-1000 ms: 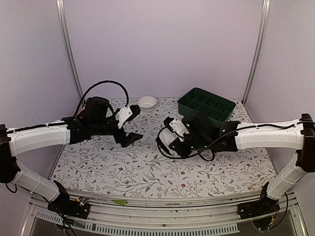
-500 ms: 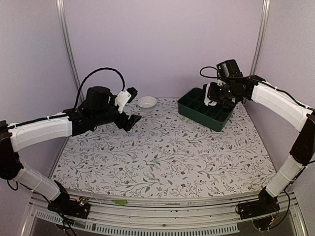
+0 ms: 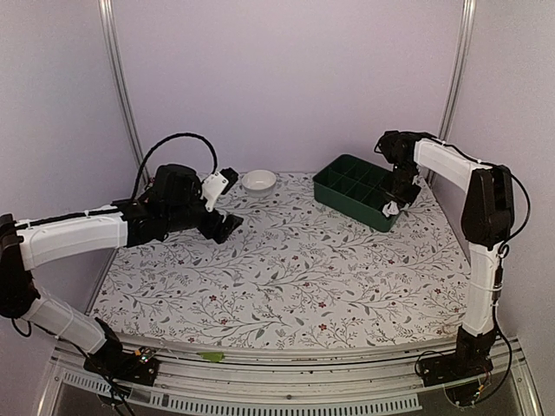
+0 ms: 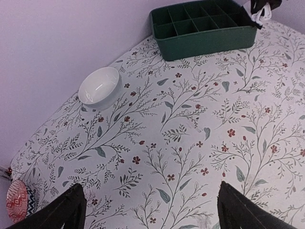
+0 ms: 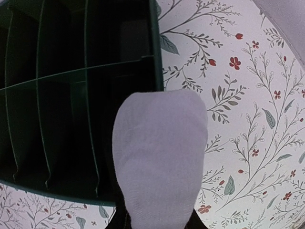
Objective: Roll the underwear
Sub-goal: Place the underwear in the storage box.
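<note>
One right end effector, clamping underwear

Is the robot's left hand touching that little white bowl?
Apart. The left wrist view shows the left hand, open, at the bottom of the picture and the white bowl well beyond it, with bare flowered table between them.

Our left arm reaches low from the near left corner toward the middle. The left gripper tilts downward, its fingers spread wide with nothing between them. Our right arm stands tall at the right edge, its forearm folded back leftward and the wrist bent down. The right gripper is clamped on the underwear.
</note>
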### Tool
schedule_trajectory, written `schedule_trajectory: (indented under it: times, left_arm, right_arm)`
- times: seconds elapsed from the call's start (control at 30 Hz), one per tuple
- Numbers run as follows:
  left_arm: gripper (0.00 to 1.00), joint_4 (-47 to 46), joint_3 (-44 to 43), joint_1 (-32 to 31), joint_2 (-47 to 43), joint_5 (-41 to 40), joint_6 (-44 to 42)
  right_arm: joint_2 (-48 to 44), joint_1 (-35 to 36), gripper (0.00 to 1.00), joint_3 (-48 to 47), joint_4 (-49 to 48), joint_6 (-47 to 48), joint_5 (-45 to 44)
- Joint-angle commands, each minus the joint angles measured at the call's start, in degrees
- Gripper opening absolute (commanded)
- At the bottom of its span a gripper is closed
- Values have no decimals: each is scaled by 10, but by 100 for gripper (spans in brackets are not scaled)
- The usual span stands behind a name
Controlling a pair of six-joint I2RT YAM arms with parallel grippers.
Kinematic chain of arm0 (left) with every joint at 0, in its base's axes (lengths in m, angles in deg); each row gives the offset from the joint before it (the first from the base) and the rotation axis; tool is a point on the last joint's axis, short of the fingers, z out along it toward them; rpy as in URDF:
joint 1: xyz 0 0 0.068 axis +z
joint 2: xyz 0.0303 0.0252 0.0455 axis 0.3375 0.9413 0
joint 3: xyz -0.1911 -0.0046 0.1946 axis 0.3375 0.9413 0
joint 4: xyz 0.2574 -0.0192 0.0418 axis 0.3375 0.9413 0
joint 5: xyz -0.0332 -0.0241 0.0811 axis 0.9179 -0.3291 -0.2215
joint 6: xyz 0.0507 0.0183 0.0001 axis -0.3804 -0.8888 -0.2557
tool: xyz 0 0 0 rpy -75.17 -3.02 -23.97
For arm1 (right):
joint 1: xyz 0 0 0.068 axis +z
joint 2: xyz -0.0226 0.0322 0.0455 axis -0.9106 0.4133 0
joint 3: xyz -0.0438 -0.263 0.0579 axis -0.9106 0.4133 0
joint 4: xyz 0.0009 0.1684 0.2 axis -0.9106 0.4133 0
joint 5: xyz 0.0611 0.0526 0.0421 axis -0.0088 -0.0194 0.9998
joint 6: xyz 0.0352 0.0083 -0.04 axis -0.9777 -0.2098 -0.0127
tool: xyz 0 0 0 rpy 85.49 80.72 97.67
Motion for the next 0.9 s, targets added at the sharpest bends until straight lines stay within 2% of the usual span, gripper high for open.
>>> schedule_trajectory:
  times: [0.0,0.27,0.5,0.63,0.87]
  left_arm:
    - [96,-1,12,4,-22,-11,2]
    - [96,5,26,4,-19,-16,-16]
    - [96,4,30,4,-13,-15,-21]
    - [96,0,31,4,-8,-9,-20]
    - [96,-2,25,4,7,-8,-22]
  right_arm:
    - [14,-24,0,-29,11,-43,-23]
    - [78,-31,0,-93,20,-31,-27]
    - [110,-29,0,-96,12,-24,-18]
    - [127,-19,0,-103,-10,35,-22]
    - [160,-7,0,-107,9,54,-38]
